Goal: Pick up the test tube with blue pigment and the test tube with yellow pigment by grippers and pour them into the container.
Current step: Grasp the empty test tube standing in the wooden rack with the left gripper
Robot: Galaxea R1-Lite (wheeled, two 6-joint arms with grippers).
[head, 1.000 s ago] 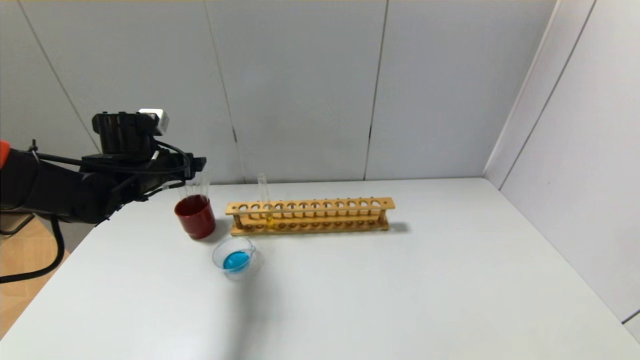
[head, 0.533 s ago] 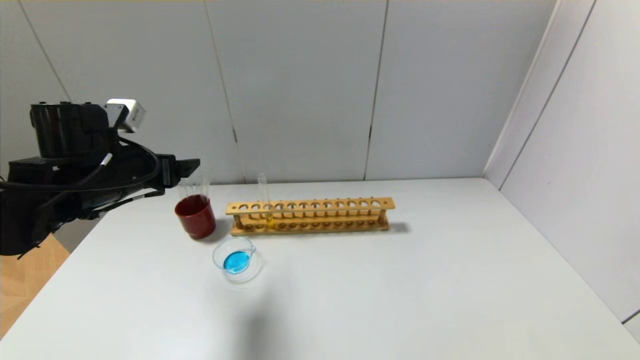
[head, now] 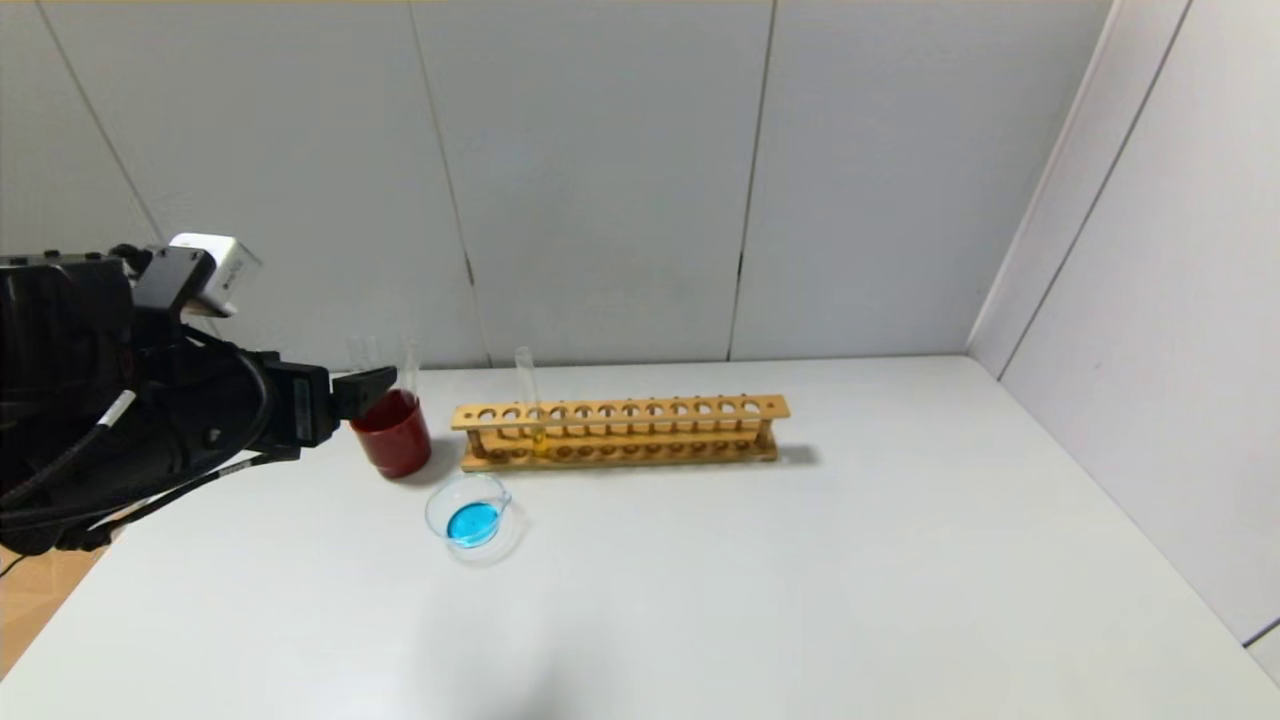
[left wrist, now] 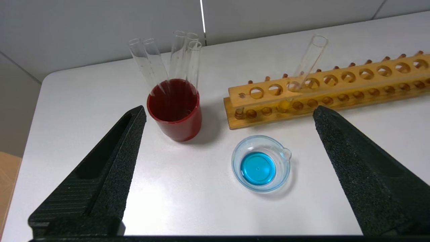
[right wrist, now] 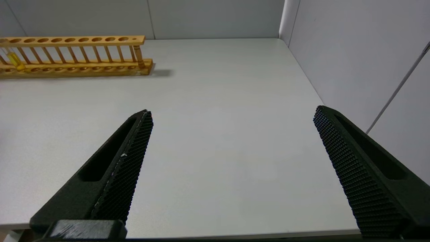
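Observation:
The container (head: pixel 472 518) (left wrist: pixel 261 163) is a low clear dish on the table, with blue liquid pooled in it. The test tube with yellow pigment (head: pixel 527 398) (left wrist: pixel 306 64) leans in a hole near the left end of the wooden rack (head: pixel 620 430) (left wrist: pixel 336 87). The test tube with blue pigment is out of view. My left gripper (head: pixel 365 385) (left wrist: pixel 229 110) hovers open and empty just left of the red cup, facing the dish. My right gripper (right wrist: pixel 232 111) is open over bare table, far from the rack (right wrist: pixel 74 53).
A dark red cup (head: pixel 392 435) (left wrist: pixel 175 109) holding several empty clear tubes stands left of the rack, behind the dish. Grey wall panels close off the back and right of the white table (head: pixel 800 600).
My left gripper has drawn back to the left from above the red cup and risen a little, with nothing in it. The cup, dish and rack have not moved.

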